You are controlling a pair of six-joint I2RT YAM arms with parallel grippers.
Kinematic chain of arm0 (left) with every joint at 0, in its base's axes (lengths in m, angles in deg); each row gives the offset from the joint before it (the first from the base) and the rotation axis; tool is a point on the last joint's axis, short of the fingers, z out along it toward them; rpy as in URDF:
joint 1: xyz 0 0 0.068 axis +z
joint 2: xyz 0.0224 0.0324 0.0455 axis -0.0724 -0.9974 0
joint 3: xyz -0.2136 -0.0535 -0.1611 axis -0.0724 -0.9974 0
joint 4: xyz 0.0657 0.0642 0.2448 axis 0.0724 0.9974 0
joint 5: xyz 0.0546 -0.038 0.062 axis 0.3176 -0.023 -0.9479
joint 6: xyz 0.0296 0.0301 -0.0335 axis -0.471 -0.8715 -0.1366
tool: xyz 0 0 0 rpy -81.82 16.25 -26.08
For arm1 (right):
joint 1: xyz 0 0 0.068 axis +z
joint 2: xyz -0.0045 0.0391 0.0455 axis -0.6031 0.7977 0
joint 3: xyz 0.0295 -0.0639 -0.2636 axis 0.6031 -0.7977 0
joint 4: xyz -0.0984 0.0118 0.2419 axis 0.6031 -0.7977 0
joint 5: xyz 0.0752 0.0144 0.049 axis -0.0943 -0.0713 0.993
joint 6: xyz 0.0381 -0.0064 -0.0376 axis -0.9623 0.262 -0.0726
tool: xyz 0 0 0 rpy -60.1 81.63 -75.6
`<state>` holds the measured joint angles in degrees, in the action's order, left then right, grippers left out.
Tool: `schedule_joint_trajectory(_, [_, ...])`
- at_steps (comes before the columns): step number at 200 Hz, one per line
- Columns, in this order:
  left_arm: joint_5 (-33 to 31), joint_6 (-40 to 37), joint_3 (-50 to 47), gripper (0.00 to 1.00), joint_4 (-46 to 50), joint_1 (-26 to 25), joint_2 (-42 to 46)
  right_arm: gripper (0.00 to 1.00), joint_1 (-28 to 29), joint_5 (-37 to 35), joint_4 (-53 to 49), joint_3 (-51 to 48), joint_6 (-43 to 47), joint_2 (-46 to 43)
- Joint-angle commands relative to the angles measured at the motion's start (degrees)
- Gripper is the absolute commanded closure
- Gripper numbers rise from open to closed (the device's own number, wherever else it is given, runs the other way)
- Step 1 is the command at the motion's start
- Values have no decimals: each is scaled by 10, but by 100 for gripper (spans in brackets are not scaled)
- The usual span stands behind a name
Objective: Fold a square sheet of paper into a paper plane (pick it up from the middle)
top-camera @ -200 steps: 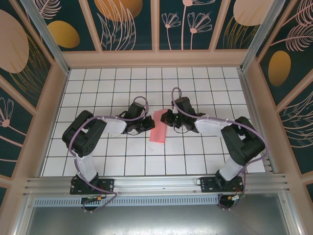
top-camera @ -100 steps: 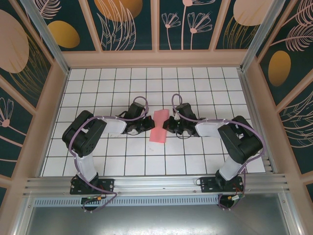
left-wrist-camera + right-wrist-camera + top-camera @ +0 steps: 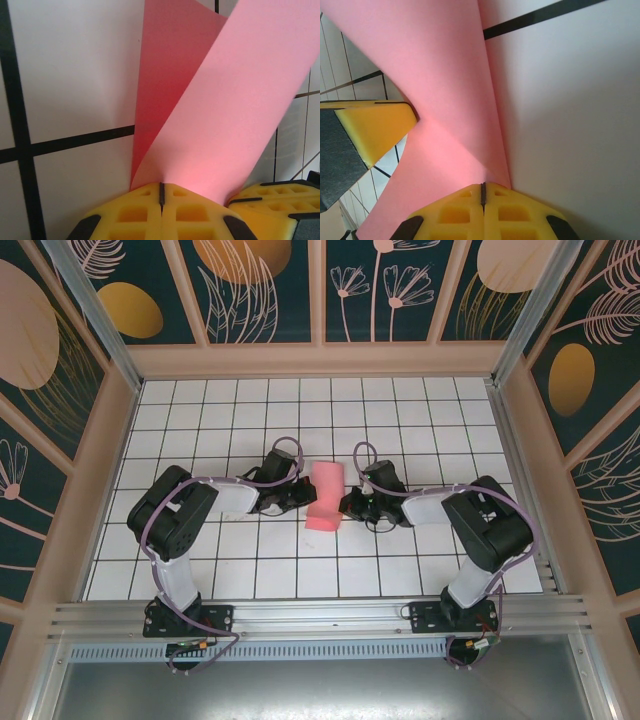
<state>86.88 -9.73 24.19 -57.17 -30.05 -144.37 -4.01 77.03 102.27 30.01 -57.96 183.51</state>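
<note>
Item: square sheet of paper, doubled over on counter; left hand, right hand both pinched shut on it. Step: early fold. Next: align edges, press crease

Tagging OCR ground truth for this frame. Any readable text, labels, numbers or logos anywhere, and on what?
No readable text in any view.
Sheet of paper: plain pink, no print.
Yellow finger pads: moulded grid pattern, no marking.
Wall panels: leaf and flower artwork, no lettering.
Table: black grid lines, no numbers.
Arm bases: any label there is too small to tell.
</note>
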Motion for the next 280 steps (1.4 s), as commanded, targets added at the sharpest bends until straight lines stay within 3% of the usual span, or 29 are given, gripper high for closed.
schedule_joint_trajectory(1, [-10, -5, -20, 100, 50, -3, -16, 99, -3, -36, -37, -13, 14, 10])
schedule_joint_trajectory(46, [-11, -7, -20, 100, 52, -3, -13, 97, 2, 25, 21, -7, -15, -53])
schedule_joint_trajectory(76, [-10, -6, -18, 100, 53, -3, -13, 97, 8, 57, 95, -26, -60, -39])
schedule_joint_trajectory(158, [-12, -5, -20, 100, 53, -3, -9, 97, 20, 15, 87, -80, -48, 2])
schedule_joint_trajectory(227, [-12, -6, -20, 100, 52, -3, -12, 96, 32, 52, 90, -59, -49, -58])
schedule_joint_trajectory(280, [-12, -8, -20, 100, 54, -3, -10, 97, 47, 35, 103, -86, -54, -21])
